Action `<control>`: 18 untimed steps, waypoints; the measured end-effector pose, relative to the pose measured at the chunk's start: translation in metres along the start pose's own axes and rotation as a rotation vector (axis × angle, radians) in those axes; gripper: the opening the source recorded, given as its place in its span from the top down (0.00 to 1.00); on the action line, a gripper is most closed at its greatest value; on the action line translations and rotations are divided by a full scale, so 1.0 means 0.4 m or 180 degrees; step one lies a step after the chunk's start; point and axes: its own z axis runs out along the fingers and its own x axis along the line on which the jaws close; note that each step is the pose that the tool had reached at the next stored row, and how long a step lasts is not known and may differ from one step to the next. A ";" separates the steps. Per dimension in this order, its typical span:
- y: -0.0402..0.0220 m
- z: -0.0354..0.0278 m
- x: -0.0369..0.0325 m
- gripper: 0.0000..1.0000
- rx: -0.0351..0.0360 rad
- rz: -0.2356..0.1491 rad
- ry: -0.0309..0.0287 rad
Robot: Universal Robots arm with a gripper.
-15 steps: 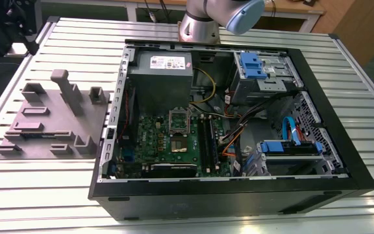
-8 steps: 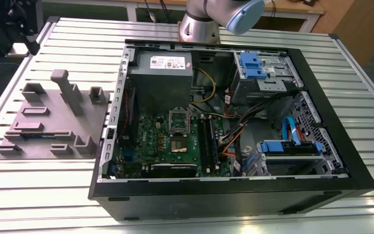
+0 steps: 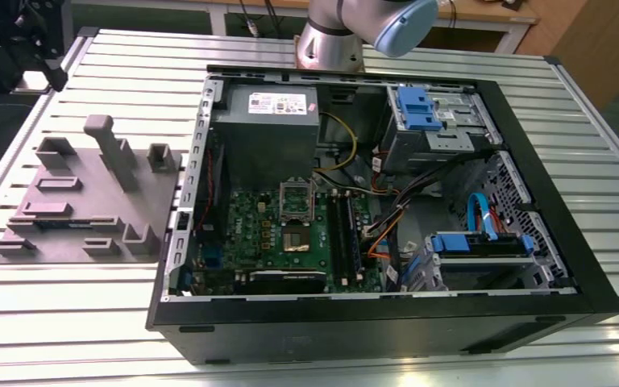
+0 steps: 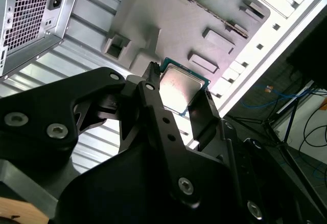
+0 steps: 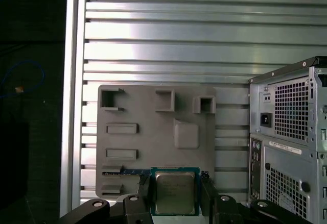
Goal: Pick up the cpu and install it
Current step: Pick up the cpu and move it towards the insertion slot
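The cpu (image 5: 174,192), a flat square chip with a shiny metal top and a dark green rim, sits between my two black fingers (image 5: 207,196). The gripper (image 5: 174,196) is shut on its opposite edges. Both wrist views show the cpu (image 4: 181,89) held in the gripper (image 4: 180,90) well above the grey moulded plate (image 5: 153,142). In the exterior view, the open computer case (image 3: 396,322) lies on its side with the green motherboard (image 3: 255,234) exposed. A square socket with a metal frame (image 3: 296,196) sits near the board's middle. The arm's base (image 3: 331,40) stands behind the case.
The grey moulded plate (image 3: 84,201) with upright blocks lies at the exterior view's left of the case on the slatted metal table (image 3: 73,306). A thin blue-green strip (image 5: 127,171) lies on the plate. Cables, drive cages and a grey power supply (image 3: 267,121) crowd the case.
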 end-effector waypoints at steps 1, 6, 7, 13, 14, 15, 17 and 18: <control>0.000 0.000 -0.001 0.53 0.0000 0.0000 0.0000; 0.000 0.000 -0.004 0.53 0.0000 0.0000 0.0000; 0.000 0.000 -0.005 0.53 0.0000 0.0000 0.0000; 0.000 0.000 -0.010 0.53 0.0000 0.0000 0.0000; 0.000 0.000 -0.011 0.53 0.0000 0.0000 0.0000; 0.000 0.000 -0.012 0.53 0.0000 0.0000 0.0000; 0.000 0.000 -0.015 0.53 0.0000 0.0000 0.0000; 0.000 0.000 -0.017 0.53 0.0000 0.0000 0.0000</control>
